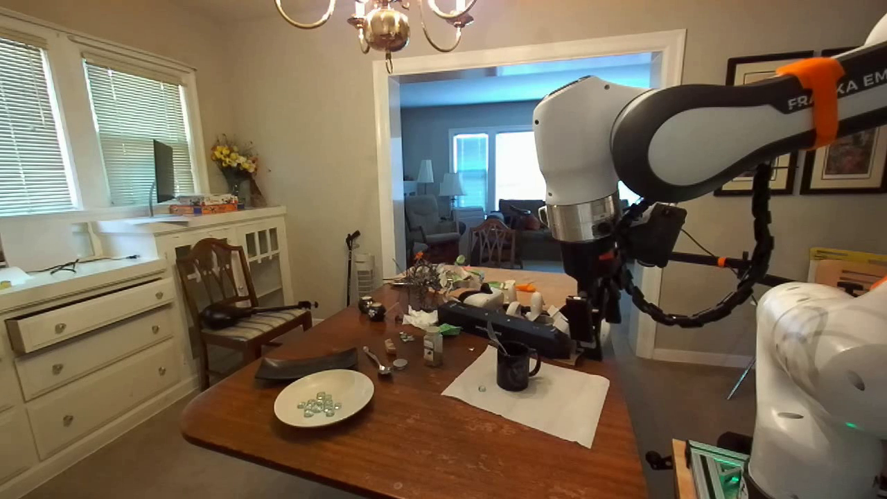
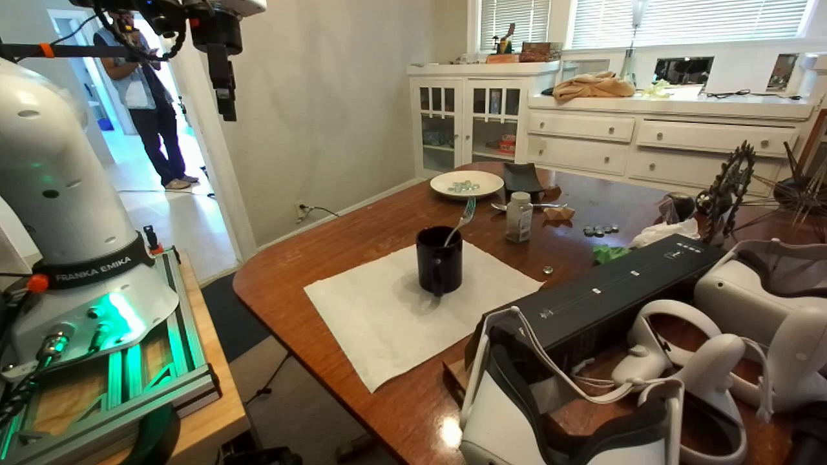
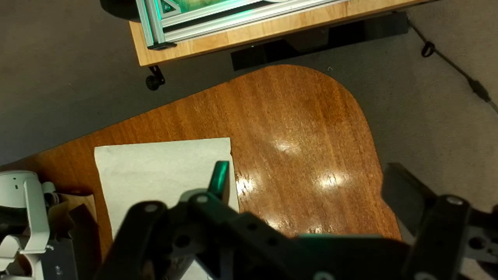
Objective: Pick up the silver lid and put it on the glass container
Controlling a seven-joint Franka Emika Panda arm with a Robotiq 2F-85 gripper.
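Fingers (image 3: 404,194) spread wide, nothing held; silver lid (image 1: 400,363) flat on table (image 3: 291,116)

Fingers dark, blocky, far apart in the wrist view, tabletop showing through the gap. Gripper (image 3: 307,171) sits above the table's rounded end.

Silver lid: thin round disc, lying between the glass jar (image 1: 433,348) and a shiny metal spoon (image 1: 378,362). Apart from the jar; contact with the spoon can't be told. Glass jar: clear, straight-sided, upright on the wood.

Table: glossy reddish-brown wood, visible grain. Paper (image 3: 163,167): white, creased, four-sided, with a black cylindrical mug (image 1: 513,369) on it; metal fork (image 2: 460,223) leans in the mug. Plate (image 1: 346,383): cream, round, shallow, holding rounded glass beads (image 1: 319,407). Dark rectangular dish (image 1: 305,366) just beside the plate, ends curving up.

View differences: silver lid made out in an exterior view only, as is the brass chandelier (image 1: 386,29). In an exterior view, a person (image 2: 139,87) stands in the background. Glass jar and plate show in both exterior views. Wrist view looks down on the pale wooden bench (image 3: 233,37) and its metal rails (image 3: 218,26).
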